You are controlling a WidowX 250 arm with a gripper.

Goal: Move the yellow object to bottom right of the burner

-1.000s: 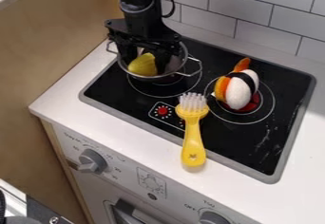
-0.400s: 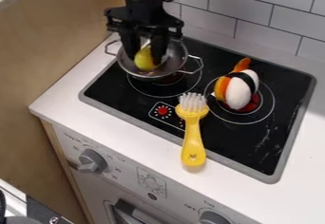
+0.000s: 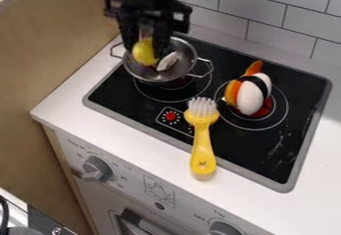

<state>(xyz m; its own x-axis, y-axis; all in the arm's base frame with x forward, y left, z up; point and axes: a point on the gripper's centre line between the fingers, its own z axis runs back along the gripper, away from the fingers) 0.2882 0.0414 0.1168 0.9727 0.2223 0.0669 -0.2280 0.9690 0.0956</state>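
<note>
Higher and slightly farther left than a moment earlier, the gripper [image 3: 145, 51] pinches the yellow object [image 3: 144, 54] at the upper left of the frame, over the metal pot [image 3: 186, 60]. A whitish piece [image 3: 168, 60] now shows more fully inside. The lift seems under way; the carry to the stovetop's [image 3: 265, 147] lower right remains.

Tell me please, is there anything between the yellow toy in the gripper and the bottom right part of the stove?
Yes: near the yellow toy, the rim of the metal pot; farther on, the brush and the sushi toy flank the straight path. Moving low could touch them.
</note>
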